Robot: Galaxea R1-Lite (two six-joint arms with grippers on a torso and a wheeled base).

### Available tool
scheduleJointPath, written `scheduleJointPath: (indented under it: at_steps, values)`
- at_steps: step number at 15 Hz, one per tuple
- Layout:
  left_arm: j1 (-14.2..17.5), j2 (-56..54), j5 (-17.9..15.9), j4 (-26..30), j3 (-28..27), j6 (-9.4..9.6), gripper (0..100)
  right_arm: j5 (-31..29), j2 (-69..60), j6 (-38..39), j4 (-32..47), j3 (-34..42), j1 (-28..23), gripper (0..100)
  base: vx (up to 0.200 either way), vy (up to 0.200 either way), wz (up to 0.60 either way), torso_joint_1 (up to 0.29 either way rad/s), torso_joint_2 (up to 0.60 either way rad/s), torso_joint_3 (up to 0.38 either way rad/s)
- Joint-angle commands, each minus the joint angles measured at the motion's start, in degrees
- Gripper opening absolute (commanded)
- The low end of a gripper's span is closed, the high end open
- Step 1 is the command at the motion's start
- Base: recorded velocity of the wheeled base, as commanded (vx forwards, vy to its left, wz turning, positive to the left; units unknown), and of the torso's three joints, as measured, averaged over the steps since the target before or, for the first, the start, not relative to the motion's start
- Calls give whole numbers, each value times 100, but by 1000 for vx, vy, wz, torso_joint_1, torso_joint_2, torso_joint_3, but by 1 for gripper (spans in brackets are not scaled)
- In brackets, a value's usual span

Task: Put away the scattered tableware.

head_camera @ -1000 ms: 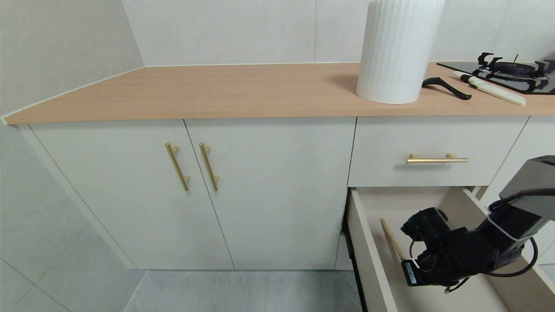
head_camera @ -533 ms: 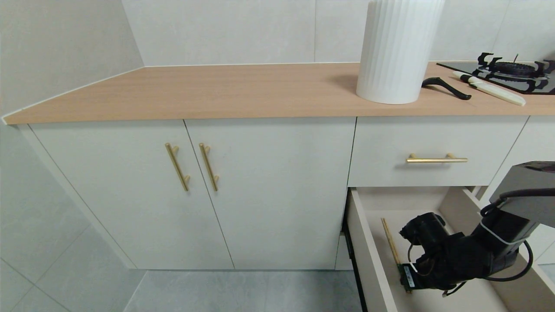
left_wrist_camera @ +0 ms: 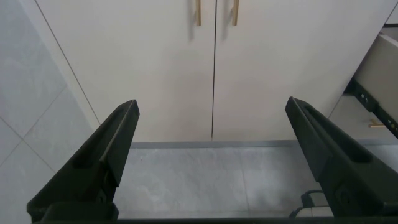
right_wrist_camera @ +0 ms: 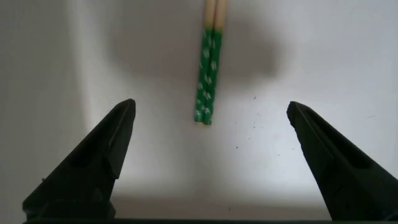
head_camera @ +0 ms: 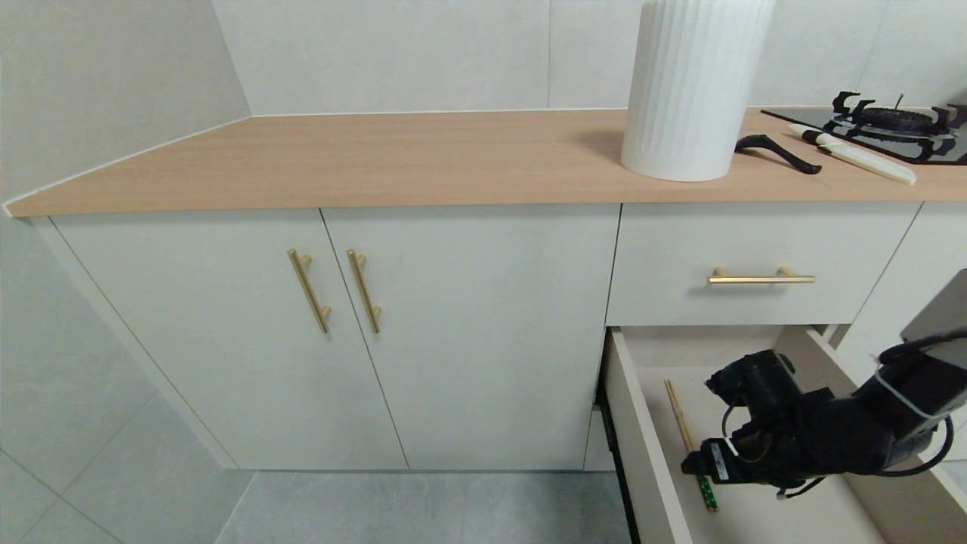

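Lower right: your right hand (right_wrist_camera: 210, 109) gapes above the chopsticks (head_camera: 682, 425), which look light, stiff, roll-prone; pinch both mid-length.

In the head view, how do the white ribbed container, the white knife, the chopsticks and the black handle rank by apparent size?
1. white ribbed container, clearly largest.
2. white knife and chopsticks: similar length, and the chopsticks lie nearer the camera, so unranked.
3. black handle, smallest.

The countertop (head_camera: 378, 162) looked like matt wood grain. The cabinet doors (head_camera: 483, 332) were smooth, matt off-white, their handles (head_camera: 308, 291) brushed gold metal. The ribbed vase (head_camera: 691, 91) was matt white. The chopsticks (right_wrist_camera: 208, 87) were pale wood with green-patterned painted ends.
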Motion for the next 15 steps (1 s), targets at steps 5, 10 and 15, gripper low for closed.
scheduleJointPath:
  at_steps: [5, 10, 15]
  values:
    - [1, 8, 0, -1, 0, 0, 100, 99, -2856, -436, 1899, -946, -1544, 100, 0, 0, 0, 0, 0, 0]
    - [1, 8, 0, -1, 0, 0, 100, 108, -2918, -831, 1969, -1060, -2063, 100, 0, 0, 0, 0, 0, 0]
    - [1, 8, 0, -1, 0, 0, 100, 108, -3146, -919, 1961, -1051, -2045, 100, 0, 0, 0, 19, -72, -40]
